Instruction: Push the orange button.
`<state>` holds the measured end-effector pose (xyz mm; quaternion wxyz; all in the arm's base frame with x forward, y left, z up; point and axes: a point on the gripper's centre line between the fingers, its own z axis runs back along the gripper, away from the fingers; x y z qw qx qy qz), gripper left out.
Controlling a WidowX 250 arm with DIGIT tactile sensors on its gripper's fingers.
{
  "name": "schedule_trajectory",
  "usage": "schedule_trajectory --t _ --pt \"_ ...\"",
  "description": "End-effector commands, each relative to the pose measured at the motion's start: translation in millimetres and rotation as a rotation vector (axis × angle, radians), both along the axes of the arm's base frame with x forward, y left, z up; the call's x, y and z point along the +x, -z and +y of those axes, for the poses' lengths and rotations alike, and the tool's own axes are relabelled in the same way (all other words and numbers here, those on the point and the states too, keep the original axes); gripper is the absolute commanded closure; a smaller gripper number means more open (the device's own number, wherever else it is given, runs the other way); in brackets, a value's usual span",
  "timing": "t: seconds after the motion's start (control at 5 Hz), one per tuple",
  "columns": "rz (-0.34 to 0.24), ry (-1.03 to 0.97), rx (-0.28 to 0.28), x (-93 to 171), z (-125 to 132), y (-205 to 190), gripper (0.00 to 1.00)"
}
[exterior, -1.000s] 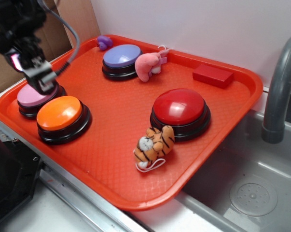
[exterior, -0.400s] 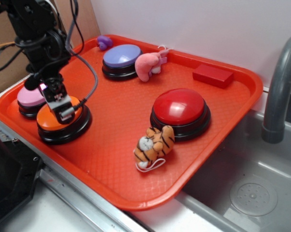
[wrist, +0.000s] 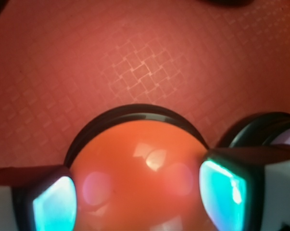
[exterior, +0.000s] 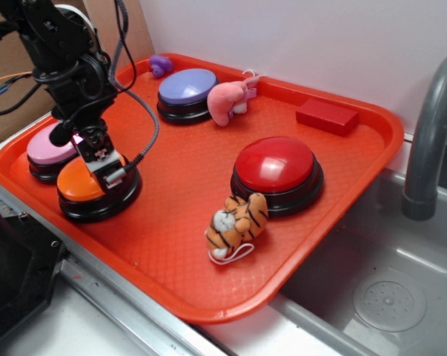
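The orange button (exterior: 76,186), a glossy dome on a black base, sits at the front left of the red tray (exterior: 386,126). My gripper (exterior: 104,167) is down on top of it and covers the right part of the dome. In the wrist view the orange button (wrist: 140,168) fills the space just under my gripper (wrist: 140,202). The lit fingertips (wrist: 53,207) stand wide apart, one on each side of the dome's top. The gripper is open and holds nothing. Whether the tips touch the dome cannot be told.
A pink-topped button (exterior: 44,150) stands just behind the orange one. A purple button (exterior: 187,87), a pink plush (exterior: 227,100), a red block (exterior: 327,115), a big red button (exterior: 276,165) and a tiger plush (exterior: 236,222) share the tray. A grey faucet (exterior: 431,133) rises at right.
My gripper has come from above the pink button forward and down onto the orange button. In the last half second it shifted only slightly.
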<state>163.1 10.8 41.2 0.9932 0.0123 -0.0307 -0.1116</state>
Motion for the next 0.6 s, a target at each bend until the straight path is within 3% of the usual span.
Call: schedule_trajectory --t 0.0,0.4 --pt "0.039 -0.022 0.029 -5.0 -1.7 -48.9 0.0" --pt "0.01 -0.091 0.044 -10.6 6.2 -87.7 0.0"
